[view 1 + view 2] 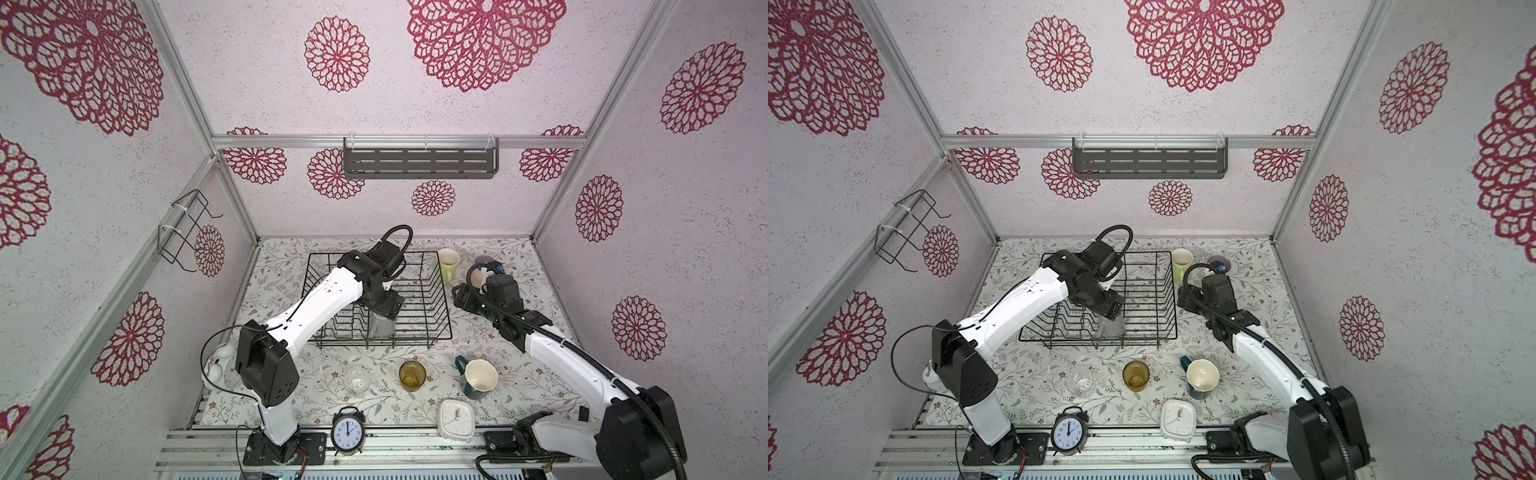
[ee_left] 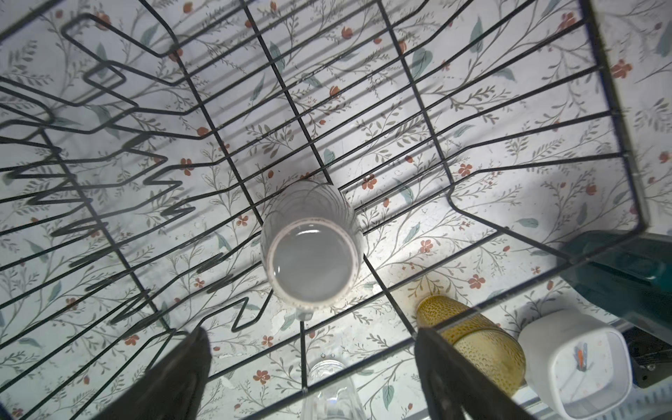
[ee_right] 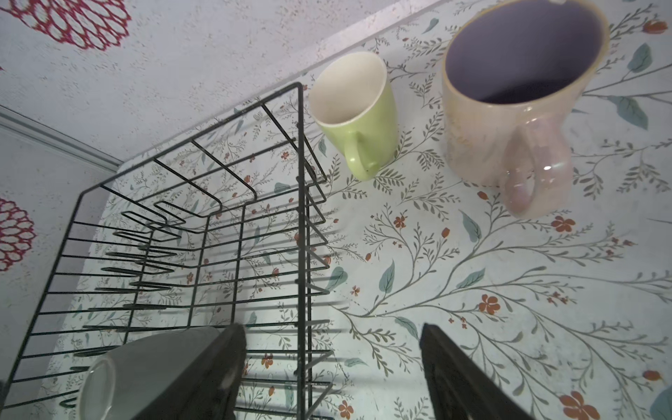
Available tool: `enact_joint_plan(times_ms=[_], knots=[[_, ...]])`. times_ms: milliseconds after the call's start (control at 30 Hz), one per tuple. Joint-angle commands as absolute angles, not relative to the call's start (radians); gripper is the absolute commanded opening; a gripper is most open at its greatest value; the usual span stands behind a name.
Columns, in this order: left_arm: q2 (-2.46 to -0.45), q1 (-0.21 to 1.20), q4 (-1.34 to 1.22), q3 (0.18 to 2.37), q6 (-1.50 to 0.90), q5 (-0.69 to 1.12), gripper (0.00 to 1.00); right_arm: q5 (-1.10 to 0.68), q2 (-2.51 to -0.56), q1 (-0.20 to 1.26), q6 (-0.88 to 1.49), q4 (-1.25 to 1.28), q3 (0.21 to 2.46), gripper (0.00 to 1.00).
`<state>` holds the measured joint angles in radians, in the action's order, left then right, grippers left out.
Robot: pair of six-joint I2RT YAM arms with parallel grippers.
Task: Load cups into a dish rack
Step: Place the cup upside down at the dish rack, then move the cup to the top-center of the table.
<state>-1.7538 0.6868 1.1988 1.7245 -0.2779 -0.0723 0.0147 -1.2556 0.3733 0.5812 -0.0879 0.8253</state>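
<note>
A grey cup (image 2: 311, 251) stands upside down inside the black wire dish rack (image 1: 440, 291), near its front. My left gripper (image 2: 312, 378) hangs open just above it, fingers apart and holding nothing. My right gripper (image 3: 331, 378) is open and empty over the rack's right rim (image 3: 301, 182). Beyond it on the table stand a yellow-green cup (image 3: 360, 112) and a pink cup (image 3: 509, 109), both upright. In front of the rack stand a clear glass (image 1: 356, 379), an amber tumbler (image 1: 412, 375) and a dark teal cup (image 1: 478, 378).
A black alarm clock (image 1: 348, 432) and a white square clock (image 1: 457, 417) stand at the table's front edge. A dark slotted shelf (image 1: 419, 163) hangs on the back wall and a small wire holder (image 1: 185, 232) on the left wall.
</note>
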Motion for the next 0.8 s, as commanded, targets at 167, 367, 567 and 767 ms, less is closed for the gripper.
enact_joint_plan(times_ms=[167,367,567,767], knots=[[-1.481,0.694,1.062,1.531,-0.353,-0.141,0.94,-0.063,-1.28,0.362,0.471,-0.174,0.948,0.76],[-1.335,0.668,1.011,1.375,-0.415,-0.111,0.95,-0.193,-1.237,0.385,0.434,-0.204,0.981,0.72],[-1.234,0.66,1.029,1.262,-0.459,-0.063,0.95,-0.167,-1.238,0.437,0.399,-0.265,1.035,0.71],[-1.176,0.647,1.033,1.187,-0.509,-0.135,0.95,0.072,-1.234,0.437,0.346,-0.232,1.027,0.72]])
